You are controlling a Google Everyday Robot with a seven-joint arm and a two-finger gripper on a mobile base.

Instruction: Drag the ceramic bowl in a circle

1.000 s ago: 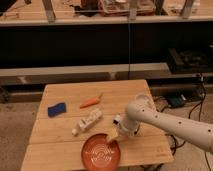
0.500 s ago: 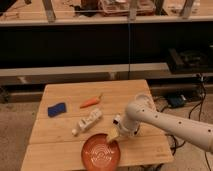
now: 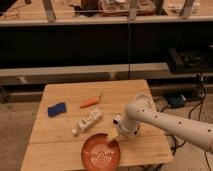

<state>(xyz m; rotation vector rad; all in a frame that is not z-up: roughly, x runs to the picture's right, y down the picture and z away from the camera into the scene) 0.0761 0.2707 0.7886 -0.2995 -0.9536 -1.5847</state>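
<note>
The ceramic bowl (image 3: pixel 101 152) is a wide, shallow orange-red dish with pale rings inside. It sits at the front edge of the wooden table (image 3: pixel 65 95), right of the middle. My gripper (image 3: pixel 114 136) hangs from the white arm (image 3: pixel 165 124) that comes in from the right. It is at the bowl's upper right rim, with its tip over or touching the rim.
On the table lie a blue sponge (image 3: pixel 56 109) at the left, an orange carrot (image 3: pixel 90 102) in the middle, and a white bottle (image 3: pixel 86 122) lying on its side just behind the bowl. A small translucent cup (image 3: pixel 142 97) stands at the right edge. Dark shelving runs behind the table.
The gripper has stayed at the bowl's upper right rim. The bowl and the other things have not visibly moved.
</note>
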